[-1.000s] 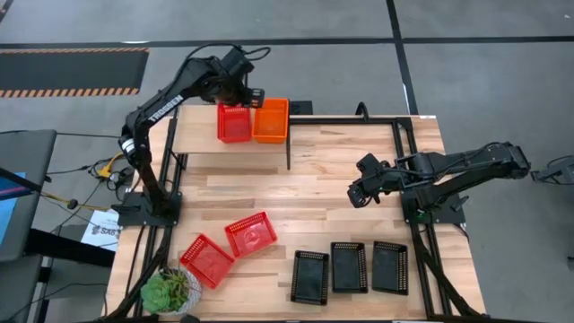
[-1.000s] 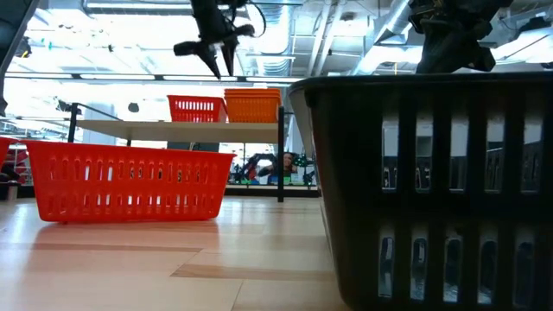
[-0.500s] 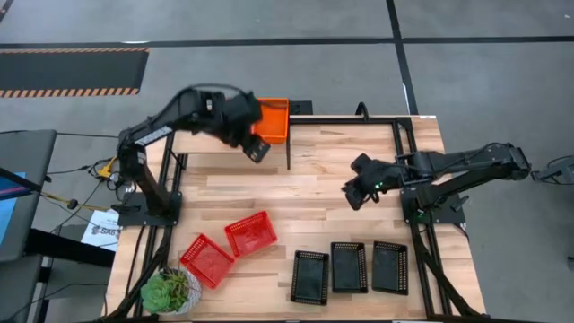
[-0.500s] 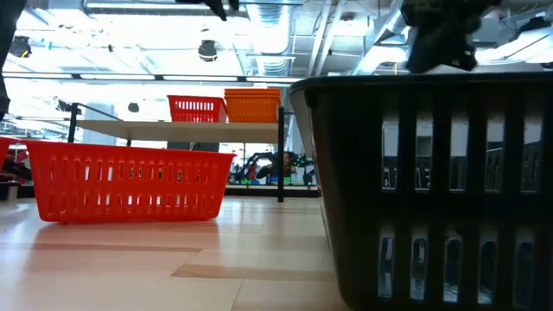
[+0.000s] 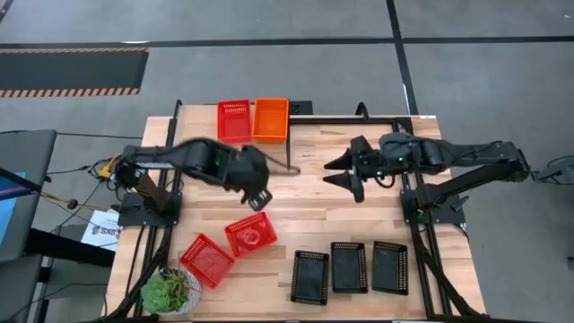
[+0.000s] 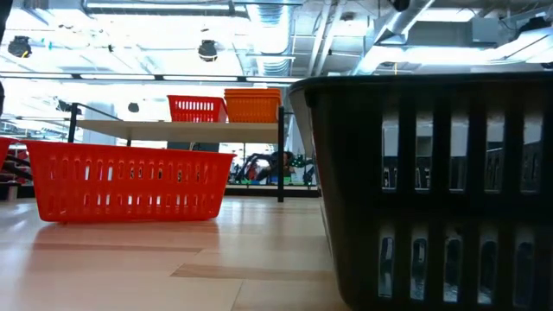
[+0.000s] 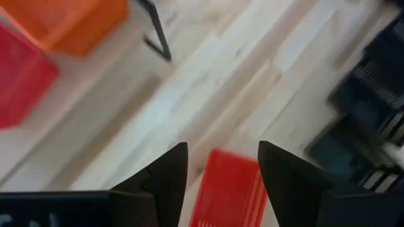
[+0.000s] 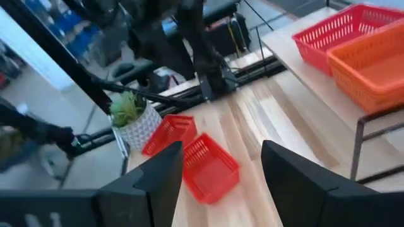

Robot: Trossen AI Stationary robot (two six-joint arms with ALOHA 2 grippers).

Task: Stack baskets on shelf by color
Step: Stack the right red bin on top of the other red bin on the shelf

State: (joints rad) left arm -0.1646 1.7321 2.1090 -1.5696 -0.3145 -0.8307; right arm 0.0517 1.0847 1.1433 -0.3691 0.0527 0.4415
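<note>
On the shelf at the far left stand a red basket and an orange basket, side by side. Two more red baskets lie on the table near the left front. Three black baskets sit in a row at the front. My left gripper hangs open above the table, just beyond the nearer red basket, which shows between its fingers. My right gripper is open in mid-air over the table's middle right, pointing toward the left edge.
A green potted plant stands at the front left corner beside the red baskets. The shelf's black leg stands close to my left arm. Bare wood lies between the two grippers and in front of the shelf.
My left gripper has swung away from the baskets on the shelf, toward the table's near edge and the middle, and now hangs over the table by a red basket. My right gripper has risen, tipped up toward level, and opened wide.
</note>
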